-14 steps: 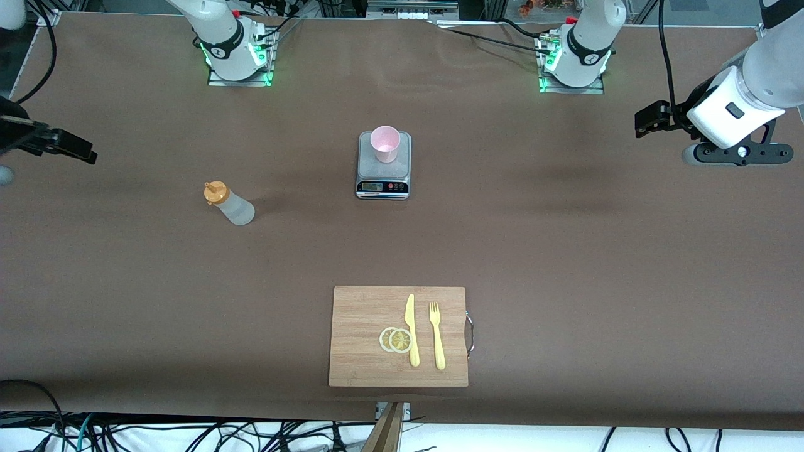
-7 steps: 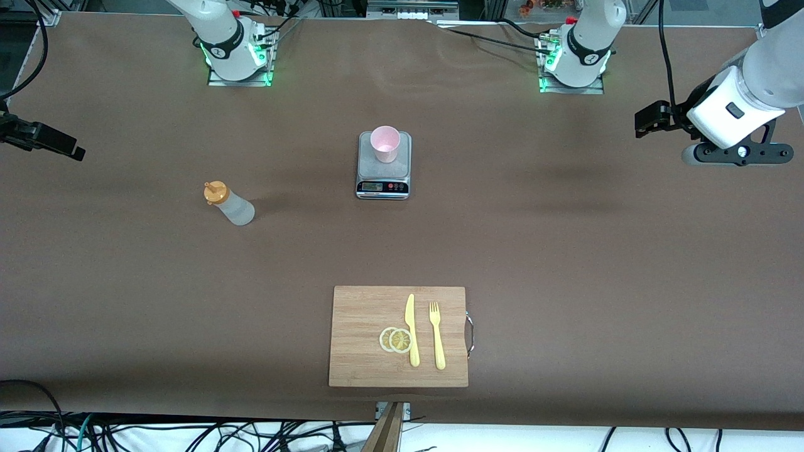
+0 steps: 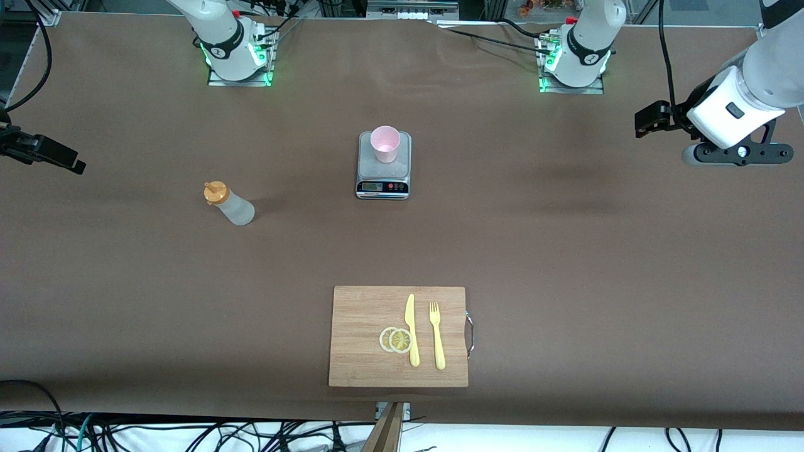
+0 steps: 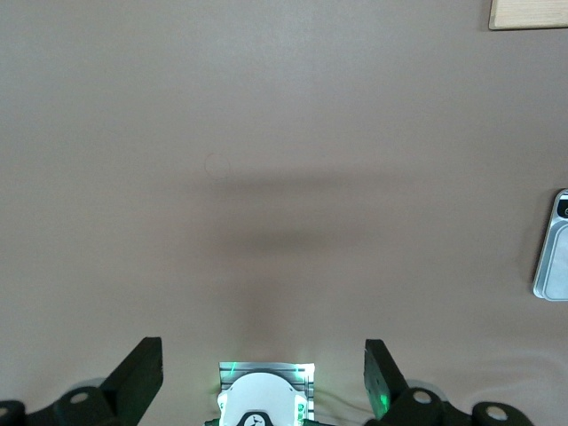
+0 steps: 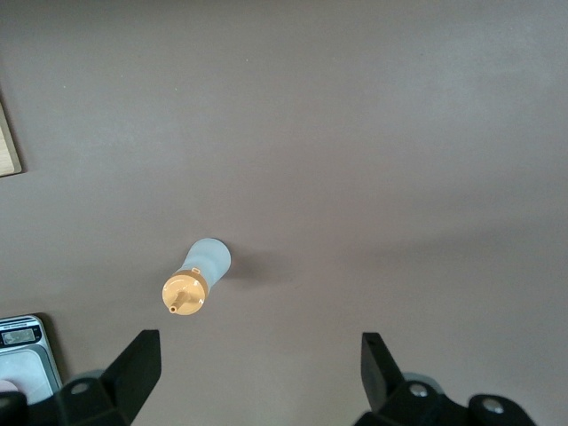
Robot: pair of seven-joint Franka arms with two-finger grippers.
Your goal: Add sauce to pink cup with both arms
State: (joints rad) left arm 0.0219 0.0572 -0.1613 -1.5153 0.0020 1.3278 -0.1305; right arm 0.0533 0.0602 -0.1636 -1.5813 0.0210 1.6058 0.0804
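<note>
A brown table spreads under two Franka arms, both high at its ends. The left gripper hangs with fingers spread wide over bare table at the left arm's end; the right gripper, fingers likewise spread, hangs over the right arm's end, the sauce bottle in its wrist view. A cutting board lies nearest the front camera with a yellow knife, fork and lemon slices, well apart from any path. The scale carries the pink cup. The bottle stands upright, capped, toward the right arm's end. Whether sauce is already in the cup cannot be told. Any grasp would best take the bottle's clear body below the orange cap.
</note>
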